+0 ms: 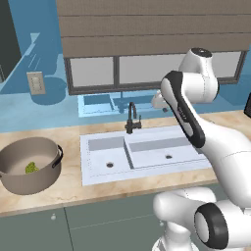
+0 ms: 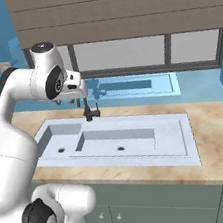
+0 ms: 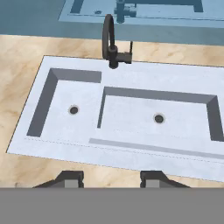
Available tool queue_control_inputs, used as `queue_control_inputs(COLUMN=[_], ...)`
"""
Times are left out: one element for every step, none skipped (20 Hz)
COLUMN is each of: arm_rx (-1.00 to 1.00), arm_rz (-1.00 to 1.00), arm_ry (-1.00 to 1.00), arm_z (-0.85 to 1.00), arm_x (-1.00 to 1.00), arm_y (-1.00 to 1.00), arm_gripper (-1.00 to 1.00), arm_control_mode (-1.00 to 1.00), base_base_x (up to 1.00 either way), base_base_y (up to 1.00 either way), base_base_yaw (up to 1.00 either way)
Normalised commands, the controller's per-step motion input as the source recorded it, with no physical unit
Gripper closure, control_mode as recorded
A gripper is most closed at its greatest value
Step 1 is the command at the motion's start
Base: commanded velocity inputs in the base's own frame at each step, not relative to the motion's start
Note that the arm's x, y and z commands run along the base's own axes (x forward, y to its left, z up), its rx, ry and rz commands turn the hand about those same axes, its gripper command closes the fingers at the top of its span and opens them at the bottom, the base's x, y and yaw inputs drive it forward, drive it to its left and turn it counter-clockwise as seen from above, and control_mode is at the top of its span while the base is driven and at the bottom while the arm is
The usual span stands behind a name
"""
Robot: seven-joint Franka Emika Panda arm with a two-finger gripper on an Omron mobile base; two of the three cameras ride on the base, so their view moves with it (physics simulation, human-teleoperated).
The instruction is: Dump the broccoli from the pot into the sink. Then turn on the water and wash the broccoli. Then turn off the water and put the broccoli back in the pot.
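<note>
Listing by view, task status first.

Left base view: pot (image 1: 30,164) stands on the wooden counter (image 1: 68,188), well left of the sink (image 1: 142,153) and apart from it. Broccoli (image 1: 32,167) lies inside the pot, near the bottom. Both sink basins hold nothing. Faucet (image 1: 131,117) stands behind the divider between the basins, with no water stream visible. Judgement: the dump step is not yet done; washing, shutting the water off and returning the broccoli all remain. The arm rises from the lower right, its elbow bent high in front of the window (image 1: 147,68), and the wrist hides the fingers.

Right base view: sink basins bare, faucet dry. The arm arches up from the lower left, and the hand (image 2: 75,91) is held high in front of the faucet, toward the sink's front side, well clear of the basins.

Hand view: camera looks down over the whole sink from the counter's front side. Two drains are visible, one in each basin. Gripper (image 3: 111,178) hangs over the front strip of counter; fingertips (image 3: 70,178) stand moderately apart with nothing between them.
</note>
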Motion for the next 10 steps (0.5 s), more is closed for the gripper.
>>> queue_control_inputs(arm_rx=[0.0, 0.0, 0.0, 0.0, -0.03, -0.04, -0.05, -0.06, -0.05, -0.05], arm_rz=[0.0, 0.0, 0.0, 0.0, 0.0, 0.0, 0.0, 0.0, 0.0, 0.0], arm_ry=[0.0, 0.0, 0.0, 0.0, 0.0, 0.0, 0.01, 0.0, 0.0, 0.0], arm_z=[0.0, 0.0, 0.0, -0.02, -0.04, -0.05, -0.04, -0.01, 0.0, 0.0], arm_x=[0.0, 0.0, -0.06, -0.09, -0.16, -0.16, -0.16, -0.18, -0.17, -0.16], arm_y=[0.01, 0.08, 0.21, 0.29, 0.42, 0.47, 0.53, 0.57, 0.58, 0.59], arm_gripper=[-1.0, -1.0, -1.0, -1.0, -1.0, -1.0, -1.0, -1.0, -1.0, -1.0], arm_control_mode=[-1.0, -1.0, -1.0, -1.0, -1.0, -1.0, -1.0, -1.0, -1.0, -1.0], base_base_x=[0.0, 0.0, 0.0, 0.0, 0.0, 0.0, 0.0, 0.0, 0.0, 0.0], base_base_y=[0.0, 0.0, 0.0, 0.0, 0.0, 0.0, 0.0, 0.0, 0.0, 0.0], base_base_yaw=[0.0, 0.0, 0.0, 0.0, 0.0, 0.0, 0.0, 0.0, 0.0, 0.0])
